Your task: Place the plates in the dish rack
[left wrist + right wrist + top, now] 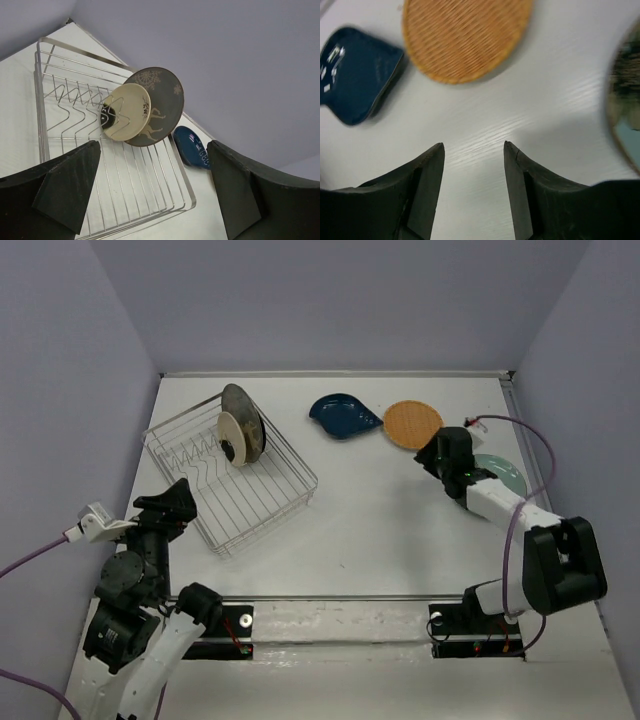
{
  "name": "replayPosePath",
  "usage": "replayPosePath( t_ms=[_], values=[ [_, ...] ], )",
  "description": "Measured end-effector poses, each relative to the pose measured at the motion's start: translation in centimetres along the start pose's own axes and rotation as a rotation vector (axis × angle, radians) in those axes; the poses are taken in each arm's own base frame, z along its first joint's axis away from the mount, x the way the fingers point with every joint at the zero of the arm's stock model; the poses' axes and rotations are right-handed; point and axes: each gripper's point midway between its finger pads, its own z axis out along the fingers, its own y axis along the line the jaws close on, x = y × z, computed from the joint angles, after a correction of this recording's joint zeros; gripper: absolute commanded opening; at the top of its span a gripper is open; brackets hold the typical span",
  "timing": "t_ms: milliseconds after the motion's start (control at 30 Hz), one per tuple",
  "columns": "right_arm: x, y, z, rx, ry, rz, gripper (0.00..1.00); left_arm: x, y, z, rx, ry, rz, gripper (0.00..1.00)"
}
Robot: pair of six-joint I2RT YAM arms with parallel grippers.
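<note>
Dish rack [246, 506] holds 2 plates [241, 430]; right gripper [473, 146] spread.

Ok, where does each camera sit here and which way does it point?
Top external: above and behind the bases, looking down at the table; both arms show, left gripper by the dish rack, right gripper by the orange plate.
Left wrist: on the left arm, facing past its open fingers at the rack holding the grey deer plate and cream plate.
Right wrist: on the right arm, looking down between its open fingers at the orange plate.
Both wrist views share the dark blue plate.
</note>
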Motion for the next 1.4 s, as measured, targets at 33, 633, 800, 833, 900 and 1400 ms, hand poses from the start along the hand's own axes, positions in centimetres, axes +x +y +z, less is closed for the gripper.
replayPosePath(
  t_ms=[33, 633, 800, 833, 900, 1400],
  values=[
    [-0.8, -2.4, -0.4, 0.039, -0.023, 0.06, 0.65, 0.1, -0.1, 0.0, 0.006, 0.005, 0.002, 0.99],
    [-1.1, -6.5, 6.1, -0.043, 0.08, 0.324, 0.62, 0.8, -0.6, 0.0, 0.041, 0.034, 0.022, 0.99],
    [-0.4, -6.4, 8.3, -0.041, 0.103, 0.361, 0.62, 0.9, -0.7, 0.0, 0.046, 0.037, 0.027, 0.99],
    [-0.1, -6.4, 8.9, -0.039, 0.113, 0.373, 0.61, 0.9, -0.7, 0.0, 0.048, 0.038, 0.028, 0.99],
    [-0.6, -5.6, 9.9, -0.068, 0.108, 0.394, 0.59, 0.9, -0.7, 0.0, 0.049, 0.038, 0.029, 0.99],
    [-1.5, -6.3, 11.7, -0.027, 0.034, 0.566, 0.07, 0.9, -1.0, 0.1, 0.058, 0.038, 0.043, 0.99]
  ],
)
